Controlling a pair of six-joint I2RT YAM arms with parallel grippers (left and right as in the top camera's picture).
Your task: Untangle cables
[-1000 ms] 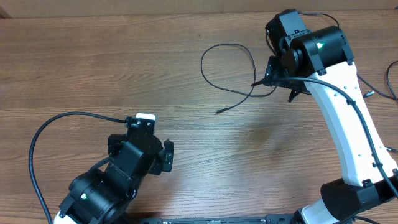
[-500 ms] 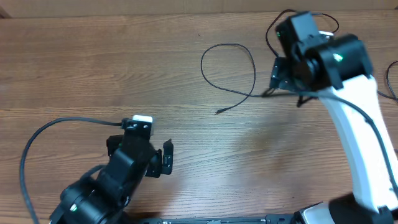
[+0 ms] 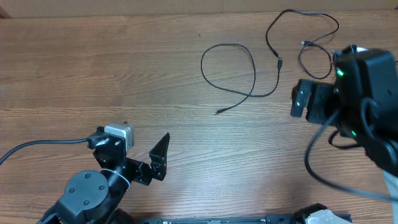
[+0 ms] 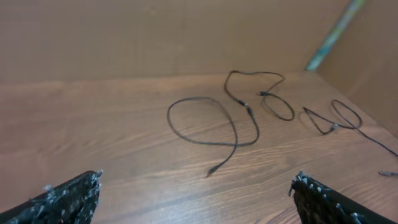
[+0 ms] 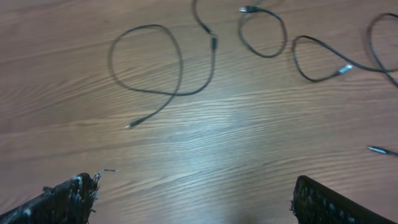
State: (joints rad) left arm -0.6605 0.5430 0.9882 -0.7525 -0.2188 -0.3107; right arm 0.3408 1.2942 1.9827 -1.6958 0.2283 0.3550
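Cables [image 3: 227,44], at least three thin black flexible cords, lie in loose loops on the brown wooden worktop [image 3: 93,62]. The left gripper [image 4: 196,176] and right gripper [image 5: 197,179] both gape wide, clear of them.

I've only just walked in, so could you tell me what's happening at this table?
Neither arm holds anything. The left gripper and right gripper hang open above the wooden table. The thin black cables lie loose on it, one curled in a loop, others trailing toward the right arm's side.
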